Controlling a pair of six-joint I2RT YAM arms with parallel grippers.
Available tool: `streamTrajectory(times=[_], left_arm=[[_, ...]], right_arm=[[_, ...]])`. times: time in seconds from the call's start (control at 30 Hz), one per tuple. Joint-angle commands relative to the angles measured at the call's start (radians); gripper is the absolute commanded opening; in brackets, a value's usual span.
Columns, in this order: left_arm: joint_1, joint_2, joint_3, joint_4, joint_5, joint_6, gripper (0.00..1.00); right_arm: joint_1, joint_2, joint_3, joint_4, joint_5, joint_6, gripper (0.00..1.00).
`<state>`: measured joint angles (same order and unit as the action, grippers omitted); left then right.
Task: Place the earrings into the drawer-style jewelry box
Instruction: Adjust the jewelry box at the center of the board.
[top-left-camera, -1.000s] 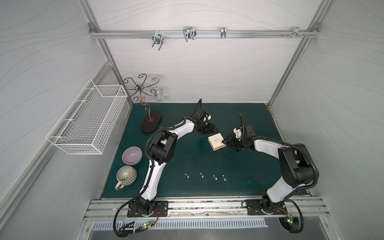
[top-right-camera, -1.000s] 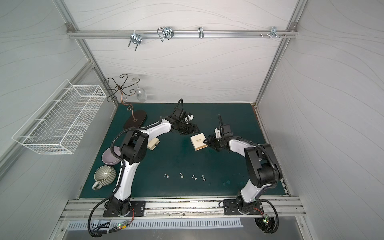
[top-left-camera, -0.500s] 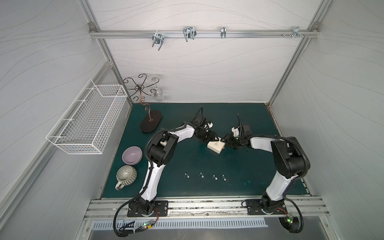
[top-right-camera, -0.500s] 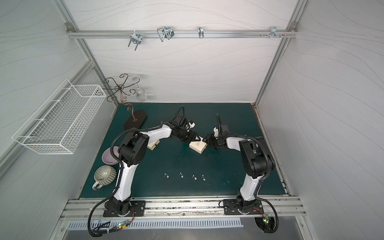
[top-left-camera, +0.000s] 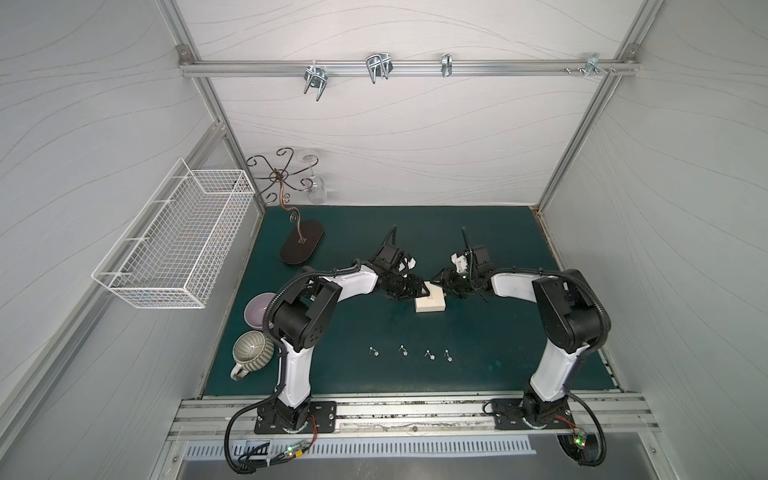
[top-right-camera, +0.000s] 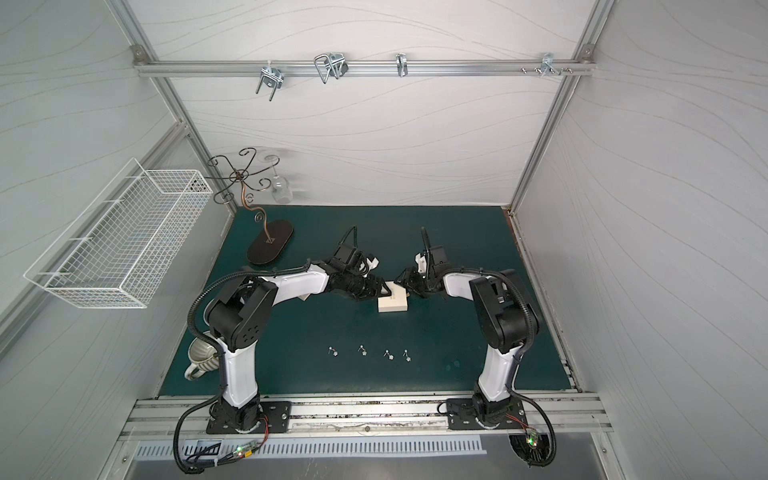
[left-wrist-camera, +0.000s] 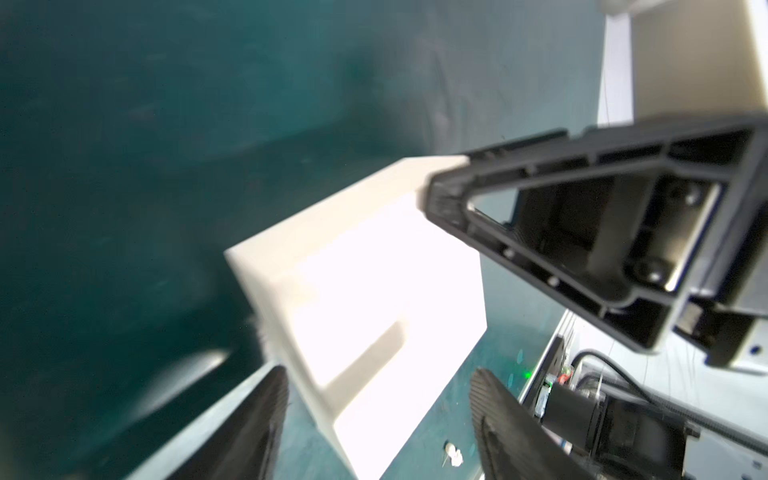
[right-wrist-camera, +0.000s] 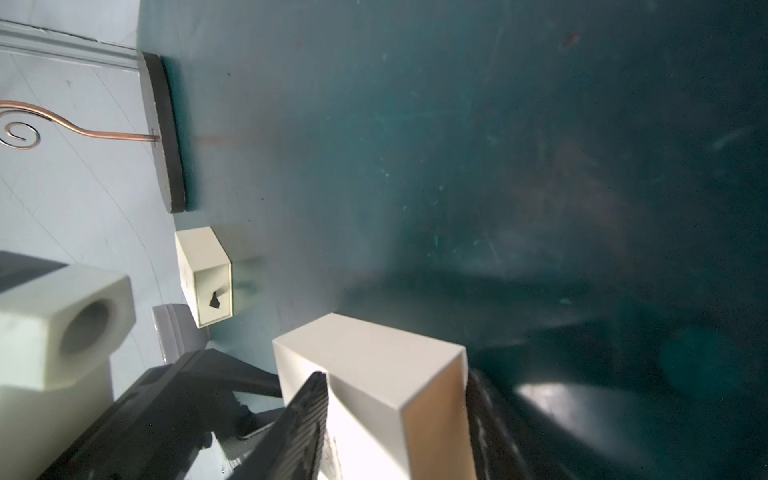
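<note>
A cream jewelry box (top-left-camera: 431, 302) (top-right-camera: 392, 305) lies mid-mat between both arms. My right gripper (top-left-camera: 444, 287) (right-wrist-camera: 395, 419) is shut on it, with the fingers (right-wrist-camera: 307, 415) pressed flat on two opposite sides of the box (right-wrist-camera: 374, 361). My left gripper (top-left-camera: 415, 287) (left-wrist-camera: 378, 415) is open and straddles the box's other end (left-wrist-camera: 374, 291). One finger is close to its edge and green mat shows beside the other. Several tiny silver earrings (top-left-camera: 403, 350) (top-right-camera: 363, 351) lie in a row nearer the front edge, and one earring (left-wrist-camera: 454, 453) shows in the left wrist view.
A second small cream box (right-wrist-camera: 205, 270) with a dark tab on its front sits beyond the left arm. A scrolled wire stand (top-left-camera: 302, 247) holds a hanging glass (top-left-camera: 318, 193) at the back left. A purple bowl (top-left-camera: 257, 309), a ribbed mug (top-left-camera: 249, 353) and a wall basket (top-left-camera: 174, 245) line the left side.
The right gripper has brought the box a little nearer the front. The left gripper has come down from behind onto the box's end, and its jaws have narrowed.
</note>
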<state>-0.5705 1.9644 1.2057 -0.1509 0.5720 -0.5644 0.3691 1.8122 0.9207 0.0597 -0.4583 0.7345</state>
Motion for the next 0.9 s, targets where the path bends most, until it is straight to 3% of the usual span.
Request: streamTrajectory(times=[0.0, 0.2, 0.43, 0.87], left_arm=[[0.012, -0.033, -0.004, 0.067, -0.048, -0.055, 0.68], [0.012, -0.022, 0.005, 0.08, -0.04, -0.068, 0.65], [0.011, -0.003, 0.015, 0.097, -0.006, -0.075, 0.63], [0.012, 0.005, 0.022, 0.088, 0.009, -0.069, 0.61]], right_arm=[[-0.045, -0.083, -0.041, -0.068, -0.025, -0.03, 0.54], [-0.144, -0.174, -0.108, -0.103, -0.104, -0.081, 0.46], [-0.146, -0.146, -0.115, -0.061, -0.216, -0.08, 0.3], [-0.105, -0.078, -0.102, -0.073, -0.207, -0.096, 0.23]])
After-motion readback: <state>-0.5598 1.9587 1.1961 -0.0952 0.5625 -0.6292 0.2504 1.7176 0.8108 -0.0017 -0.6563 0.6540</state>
